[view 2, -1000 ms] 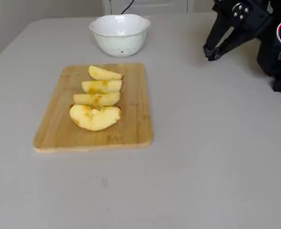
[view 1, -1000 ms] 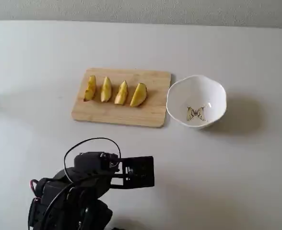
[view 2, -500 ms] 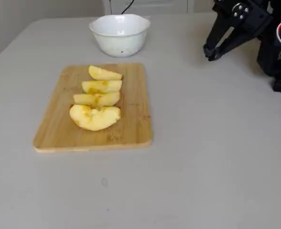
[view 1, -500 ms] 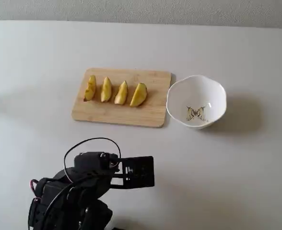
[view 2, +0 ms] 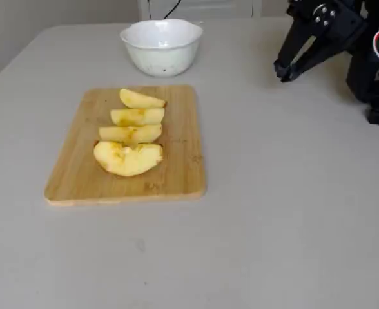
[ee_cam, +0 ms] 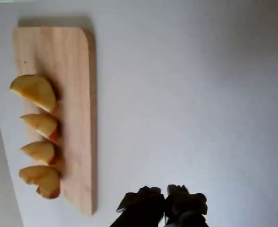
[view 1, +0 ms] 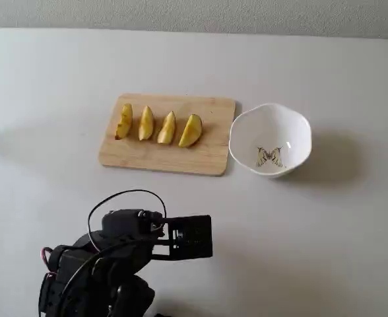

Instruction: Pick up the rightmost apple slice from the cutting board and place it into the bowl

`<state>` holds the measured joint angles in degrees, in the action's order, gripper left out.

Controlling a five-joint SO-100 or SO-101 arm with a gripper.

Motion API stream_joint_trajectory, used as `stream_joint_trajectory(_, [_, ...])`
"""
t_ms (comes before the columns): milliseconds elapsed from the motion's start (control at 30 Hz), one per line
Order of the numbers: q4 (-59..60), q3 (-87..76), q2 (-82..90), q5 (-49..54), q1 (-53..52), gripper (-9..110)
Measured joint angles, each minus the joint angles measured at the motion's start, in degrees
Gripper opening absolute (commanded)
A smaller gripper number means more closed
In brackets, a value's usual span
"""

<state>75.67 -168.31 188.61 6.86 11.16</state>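
Note:
The cutting board [view 1: 164,155] lies mid-table with four apple slices in a row. The rightmost apple slice [view 1: 191,130], broad and pale yellow, is the one nearest the bowl [view 1: 293,122]; it is the top slice in the wrist view [ee_cam: 32,91] and the farthest one in a fixed view [view 2: 141,99]. The white bowl [view 2: 161,45] is empty and shows a dark butterfly drawing inside. My gripper [view 1: 200,238] is shut and empty. It hangs above bare table well short of the board [ee_cam: 77,118], as the wrist view [ee_cam: 165,208] and a fixed view [view 2: 281,71] show.
Three narrower slices [view 1: 146,124] lie left of the target in a fixed view; the leftmost [view 1: 123,122] has brown marks. The arm's base and cables [view 1: 95,271] stand at the front edge. The bowl stands just right of the board.

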Motion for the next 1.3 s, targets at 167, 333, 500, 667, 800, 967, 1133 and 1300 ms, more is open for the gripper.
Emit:
stream_joint_trajectory(167, [0.00, 0.00, 0.00, 0.00, 0.00, 0])
stream_joint_trajectory(333, [0.00, 0.00, 0.00, 1.14, 1.23, 0])
stream_joint_trajectory(500, [0.00, 0.00, 0.00, 3.69, 4.66, 0])
stream_joint_trajectory(667, [-0.88, -0.18, 0.00, 4.92, 5.80, 2])
stream_joint_trajectory(800, [-3.69, -4.22, 0.00, 20.83, 7.47, 4])
stream_joint_trajectory(967, [-3.43, -4.22, -0.44, 50.63, 8.53, 22])
stream_joint_trajectory(1133, [-9.40, -1.93, -2.11, 68.03, 7.91, 30])
stream_joint_trajectory(1300, [-20.74, 7.03, -20.74, 75.67, 4.92, 35])
